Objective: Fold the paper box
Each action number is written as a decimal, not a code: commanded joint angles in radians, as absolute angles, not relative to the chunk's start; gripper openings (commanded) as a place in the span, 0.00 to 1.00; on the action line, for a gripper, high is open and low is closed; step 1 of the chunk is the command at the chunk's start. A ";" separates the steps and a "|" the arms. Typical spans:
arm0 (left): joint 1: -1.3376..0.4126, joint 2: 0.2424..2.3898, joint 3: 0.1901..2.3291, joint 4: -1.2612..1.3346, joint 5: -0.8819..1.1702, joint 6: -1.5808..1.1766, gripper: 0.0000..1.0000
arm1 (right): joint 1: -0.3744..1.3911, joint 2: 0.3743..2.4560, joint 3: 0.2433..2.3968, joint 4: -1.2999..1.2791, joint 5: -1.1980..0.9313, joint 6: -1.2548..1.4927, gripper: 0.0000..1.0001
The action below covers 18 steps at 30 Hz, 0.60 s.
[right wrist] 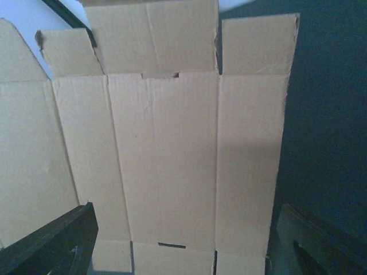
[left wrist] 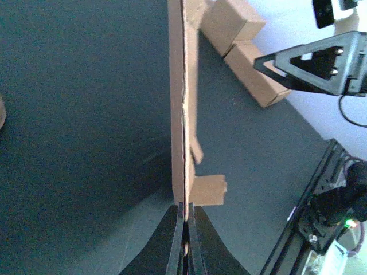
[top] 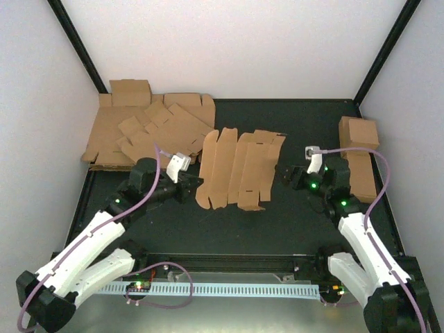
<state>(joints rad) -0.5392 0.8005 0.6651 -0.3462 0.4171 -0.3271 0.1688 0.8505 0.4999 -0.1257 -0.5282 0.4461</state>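
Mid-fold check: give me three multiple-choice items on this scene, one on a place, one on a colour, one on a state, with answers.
1. Where is the stack of flat blanks? A near edge; B far left corner; C right wall.
2. What colour is the table? A white; B red; C black.
3. How is the left hand? A shut on the paper box; B open above it; C out of view.
Answers: B, the top view shows it there; C, the bare surface is dark; A, it pinches the sheet's edge.
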 commanded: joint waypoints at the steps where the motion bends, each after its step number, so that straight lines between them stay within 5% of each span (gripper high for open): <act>1: -0.546 0.800 0.792 -0.421 0.483 -0.272 0.02 | 0.176 0.813 0.575 -0.071 -0.470 0.426 0.89; 10: -0.545 0.845 0.990 -0.610 0.557 -0.164 0.02 | 0.175 0.710 0.637 0.055 -0.409 0.294 0.91; 18: -0.545 0.848 1.043 -0.613 0.682 -0.180 0.02 | 0.175 0.754 0.684 0.146 -0.507 0.017 0.80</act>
